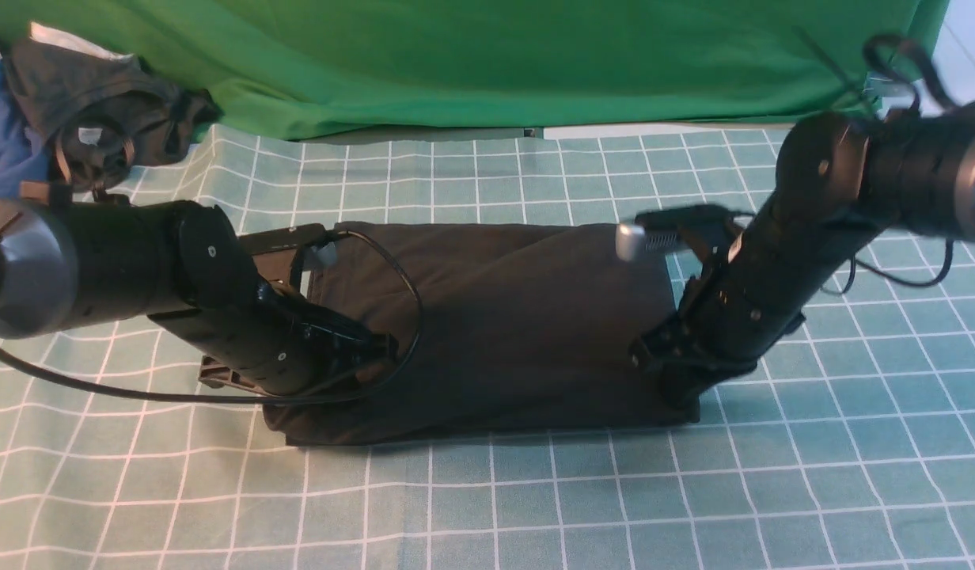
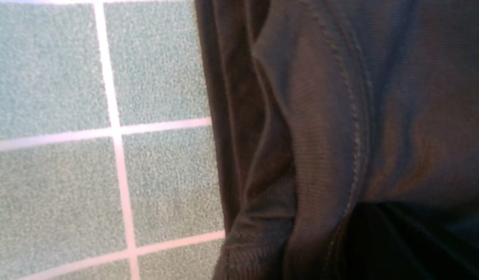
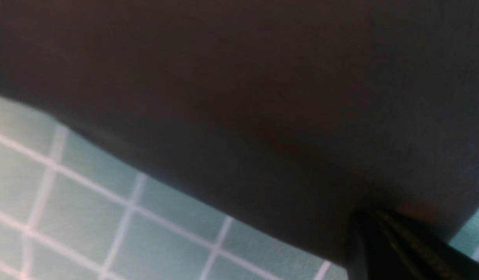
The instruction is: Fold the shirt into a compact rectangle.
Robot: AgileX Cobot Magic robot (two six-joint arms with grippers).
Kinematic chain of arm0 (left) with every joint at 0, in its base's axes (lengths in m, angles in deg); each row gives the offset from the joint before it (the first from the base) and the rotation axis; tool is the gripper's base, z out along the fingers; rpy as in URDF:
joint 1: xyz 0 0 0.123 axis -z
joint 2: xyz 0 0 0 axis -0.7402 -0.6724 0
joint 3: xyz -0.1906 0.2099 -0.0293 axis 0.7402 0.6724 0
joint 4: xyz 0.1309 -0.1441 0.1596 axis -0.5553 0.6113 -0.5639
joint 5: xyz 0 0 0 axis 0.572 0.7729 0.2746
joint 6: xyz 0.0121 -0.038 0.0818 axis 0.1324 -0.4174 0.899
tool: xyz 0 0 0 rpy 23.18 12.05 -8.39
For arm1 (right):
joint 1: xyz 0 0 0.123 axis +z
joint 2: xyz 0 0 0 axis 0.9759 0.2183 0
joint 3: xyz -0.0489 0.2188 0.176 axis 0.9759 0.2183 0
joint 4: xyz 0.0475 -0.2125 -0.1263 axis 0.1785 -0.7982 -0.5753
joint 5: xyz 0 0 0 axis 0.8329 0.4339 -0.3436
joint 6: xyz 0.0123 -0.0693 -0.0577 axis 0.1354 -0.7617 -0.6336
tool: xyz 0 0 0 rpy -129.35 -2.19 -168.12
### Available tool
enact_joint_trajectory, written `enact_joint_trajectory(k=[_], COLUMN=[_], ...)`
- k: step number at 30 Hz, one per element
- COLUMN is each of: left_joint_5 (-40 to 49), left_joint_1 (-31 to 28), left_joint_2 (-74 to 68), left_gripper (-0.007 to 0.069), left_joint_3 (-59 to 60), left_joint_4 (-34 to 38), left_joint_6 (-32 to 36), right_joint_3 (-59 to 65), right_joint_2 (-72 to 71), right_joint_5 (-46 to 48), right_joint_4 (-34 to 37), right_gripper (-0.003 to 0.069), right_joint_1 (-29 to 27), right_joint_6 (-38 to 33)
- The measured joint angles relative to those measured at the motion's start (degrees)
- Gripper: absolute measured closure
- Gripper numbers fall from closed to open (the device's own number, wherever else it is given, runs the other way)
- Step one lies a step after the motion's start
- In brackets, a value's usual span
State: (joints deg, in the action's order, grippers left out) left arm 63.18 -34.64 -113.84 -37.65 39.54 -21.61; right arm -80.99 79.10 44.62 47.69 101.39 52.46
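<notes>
Front view: large black shirt [image 1: 503, 332], already folded into a wide band, lying across the middle of the teal white-gridded table mat [image 1: 812, 475]. Left gripper [image 1: 373, 348] down low at the shirt's left end, arm reaching in nearly level from the left, black cable looping over the cloth. Right gripper [image 1: 677, 380] pressed down at the near right corner, forearm slanting steeply from the upper right. Both closed against the cloth at opposite ends, judging by the contact. Smaller dark grey garment [image 1: 100, 111] bunched at the far left, well apart, before the bright green backdrop cloth [image 1: 472, 55].

Left wrist view: stitched hem and layered folds of the shirt [image 2: 340, 136] right beside bare mat [image 2: 68, 155]; fingertips dark at the lower right.

Right wrist view: blurred dark fabric [image 3: 243, 97] filling most of the frame, edge running across the mat [image 3: 88, 214]; dark closed fingertips [image 3: 387, 249] meeting the cloth.

Step in hand, probably: smoothing the folded shirt with closed grippers. Next move calls for leaving the shirt lying in place and smoothing on without letting layers slip.
</notes>
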Motion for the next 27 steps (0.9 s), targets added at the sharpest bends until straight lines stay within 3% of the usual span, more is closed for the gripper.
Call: enact_joint_trajectory(k=[16,27], left_joint_5=[-1.92,-1.80], left_joint_1=[0.00,0.00], left_joint_2=[11.08,3.84], left_gripper=[0.0617,0.0617], left_joint_3=[-4.21,-3.43], left_joint_4=[2.09,3.66], left_joint_6=[-0.65,1.60], right_joint_3=[-2.29,-8.24], right_joint_2=[-11.50,-2.36], right_joint_5=[-3.66,-1.19], right_joint_4=[-2.75,-2.08], right_gripper=[0.0641,0.0640], right_joint_1=[0.00,0.00], right_joint_6=[2.51,2.86])
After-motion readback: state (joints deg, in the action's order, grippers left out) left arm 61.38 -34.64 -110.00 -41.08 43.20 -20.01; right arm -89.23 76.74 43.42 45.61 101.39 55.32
